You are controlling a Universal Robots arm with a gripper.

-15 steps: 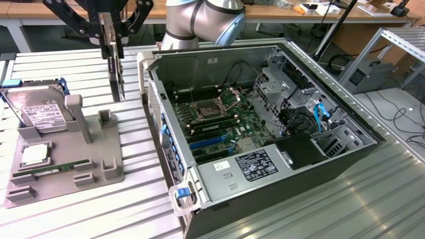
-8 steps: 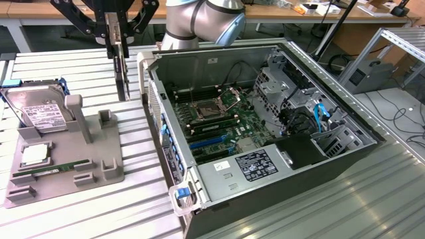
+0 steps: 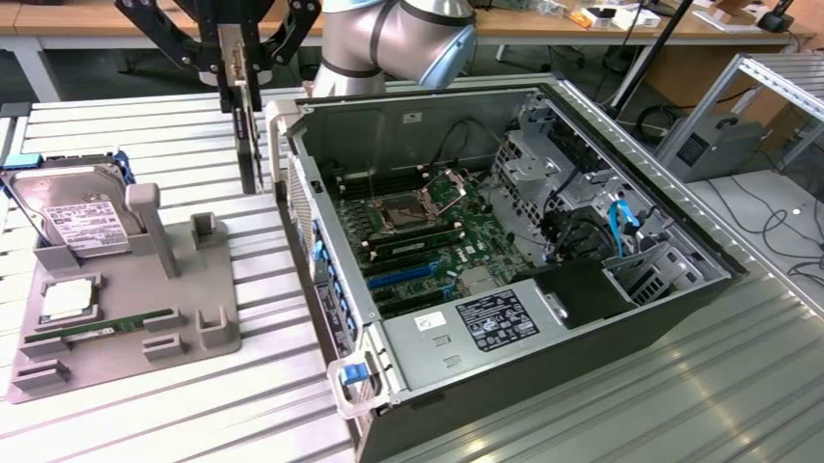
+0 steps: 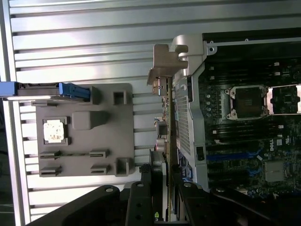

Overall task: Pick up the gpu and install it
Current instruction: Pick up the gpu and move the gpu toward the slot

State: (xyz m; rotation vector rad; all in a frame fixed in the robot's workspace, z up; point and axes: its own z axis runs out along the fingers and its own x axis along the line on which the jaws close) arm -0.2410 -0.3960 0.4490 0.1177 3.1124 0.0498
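The gpu (image 3: 246, 135) is a thin dark card that hangs edge-on and upright in the air. It is just outside the open computer case (image 3: 299, 164), on the exterior view's left of the case wall. My gripper (image 3: 239, 69) is shut on the card's upper end. In the wrist view the gpu (image 4: 164, 122) runs away from my gripper (image 4: 162, 186), and its silver end bracket (image 4: 165, 61) is at the far end. The card hovers beside the case's perforated rear panel (image 4: 188, 122). The motherboard (image 3: 425, 231) lies exposed inside the case.
A grey parts fixture (image 3: 193, 318) sits on the slatted table at the exterior view's left. It holds a silver hard drive (image 3: 77, 217), a processor chip (image 3: 68, 301) and a green memory stick (image 3: 110, 328). Drive cages and cables (image 3: 605, 222) fill the case's right side.
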